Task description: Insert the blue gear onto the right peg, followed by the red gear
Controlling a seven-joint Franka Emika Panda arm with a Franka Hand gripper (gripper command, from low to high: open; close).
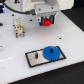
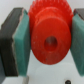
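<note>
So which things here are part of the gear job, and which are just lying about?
Job:
- red gear, held in the gripper
- blue gear, already on the white plate
- plate's remaining dark peg

Lying about:
- beige block
- blue item at the edge, too small to identify

Robotics laboratory bench: a plain white table (image 1: 15, 60) carrying a black-bordered white fixture plate (image 1: 36, 58) with toothed plastic gears, beneath a white robot arm (image 1: 42, 7) fitted with padded fingers (image 2: 22, 42).

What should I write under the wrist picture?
The pincer shut on the red gear, teal pads on both sides.
</note>
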